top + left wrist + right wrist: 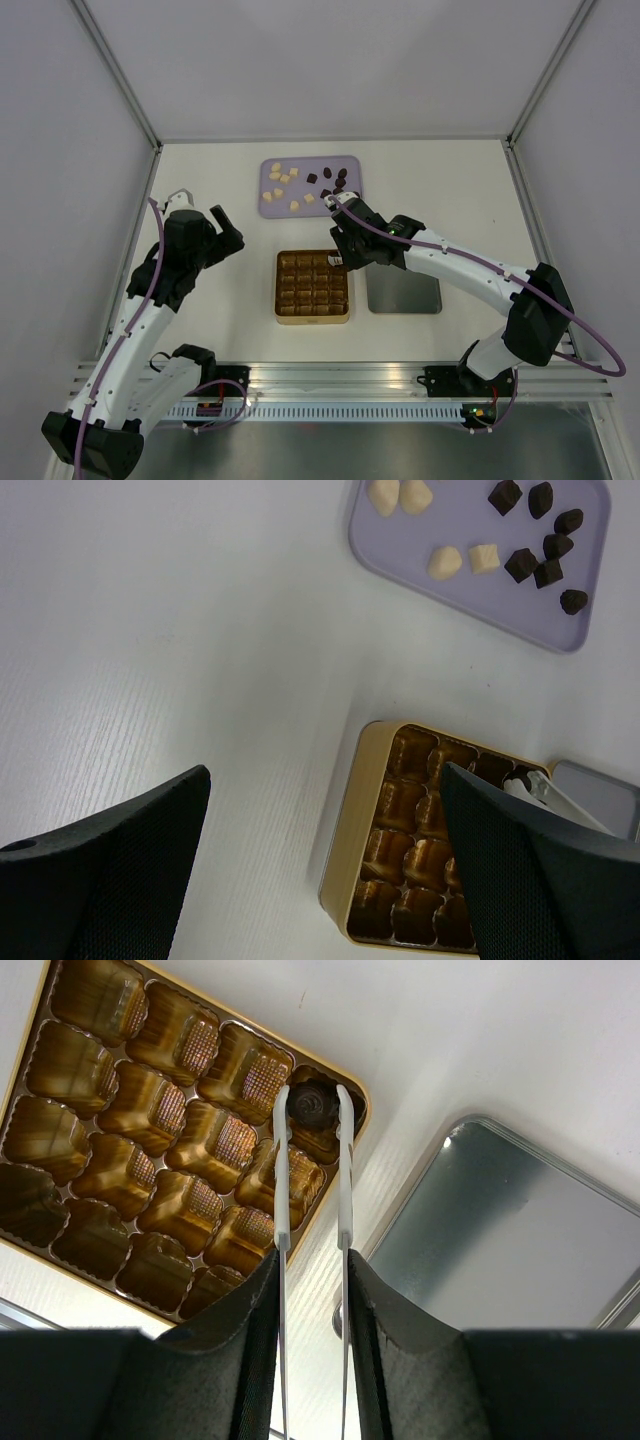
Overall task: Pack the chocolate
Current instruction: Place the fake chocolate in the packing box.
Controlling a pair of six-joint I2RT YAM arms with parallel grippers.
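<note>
Our right pincer [312, 1270] grasps the tweezers [343, 1180], placing a dark chocolate [313, 1105] in a corner cell of the tin [150, 1120], upper centre; next we loosen them. The left pincer [322, 780] is released.

Top camera: high, looks down, whole table [220, 190]. Wrist cameras: close; share gold tin [343, 880], left 5 o'clock, right 10 o'clock.

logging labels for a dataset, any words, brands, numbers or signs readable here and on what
No text can be read anywhere in these views.
gold tin: no lettering shows.
lavender tray: plain.
metal lid: plain.
arm bases: tiny coloured spots, too small to tell whether they bear any text.
</note>
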